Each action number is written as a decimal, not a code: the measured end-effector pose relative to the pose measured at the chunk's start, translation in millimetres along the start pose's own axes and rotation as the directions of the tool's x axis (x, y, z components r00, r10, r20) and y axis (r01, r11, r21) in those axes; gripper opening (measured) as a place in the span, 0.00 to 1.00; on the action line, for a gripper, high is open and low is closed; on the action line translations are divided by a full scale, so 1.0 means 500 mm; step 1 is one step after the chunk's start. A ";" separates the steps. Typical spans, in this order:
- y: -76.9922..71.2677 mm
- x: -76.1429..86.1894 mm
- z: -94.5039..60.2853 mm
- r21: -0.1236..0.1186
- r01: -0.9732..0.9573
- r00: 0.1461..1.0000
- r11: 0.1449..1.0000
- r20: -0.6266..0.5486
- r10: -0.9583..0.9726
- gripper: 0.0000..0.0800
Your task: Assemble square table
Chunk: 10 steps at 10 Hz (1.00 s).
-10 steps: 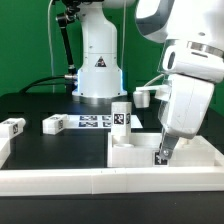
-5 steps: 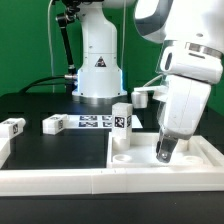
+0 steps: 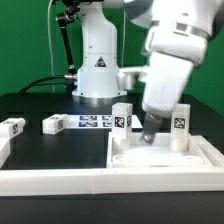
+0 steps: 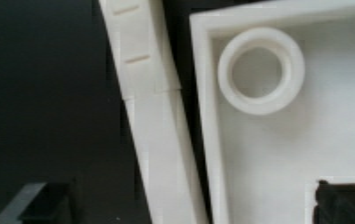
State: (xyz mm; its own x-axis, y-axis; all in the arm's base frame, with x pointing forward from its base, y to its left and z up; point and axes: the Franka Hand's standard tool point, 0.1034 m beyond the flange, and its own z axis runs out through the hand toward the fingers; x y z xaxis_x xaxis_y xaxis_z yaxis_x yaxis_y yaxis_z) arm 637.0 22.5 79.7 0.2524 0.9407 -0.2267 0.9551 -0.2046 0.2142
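**Square table slab at near right, gripper spread above it**

Square table slab (image 3: 170,160) lies on the black surface (image 3: 60,148) at the near right, just behind the long white border rail (image 3: 70,181). Two legs stand upright along its far edge: the left upright leg (image 3: 122,117) at the far-left corner and the right upright leg (image 3: 181,123) further right. My gripper (image 3: 147,133) hangs between them, low over the slab; it does not touch it. In the wrist view my dark fingertips (image 4: 26,200) are spread wide with nothing between them, over the slab's raised rim (image 4: 156,120) and beside a round socket (image 4: 259,68). On the left, the outer loose leg (image 3: 12,127) and the inner loose leg (image 3: 53,124) lie flat, and the marker board (image 3: 92,122) is just right of the inner one.
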 end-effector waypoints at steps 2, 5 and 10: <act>-0.009 -0.051 -0.015 -0.002 -0.023 1.000 1.000 0.004 0.023 0.81; -0.044 -0.075 0.002 0.012 -0.059 0.998 0.998 0.001 0.059 0.81; -0.053 -0.132 0.011 0.073 -0.534 0.844 0.842 0.104 0.526 0.81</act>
State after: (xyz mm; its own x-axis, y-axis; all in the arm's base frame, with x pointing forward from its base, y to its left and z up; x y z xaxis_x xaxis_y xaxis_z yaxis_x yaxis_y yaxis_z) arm 595.9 -35.5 83.6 0.7315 0.6583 -0.1777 0.6812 -0.6943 0.2321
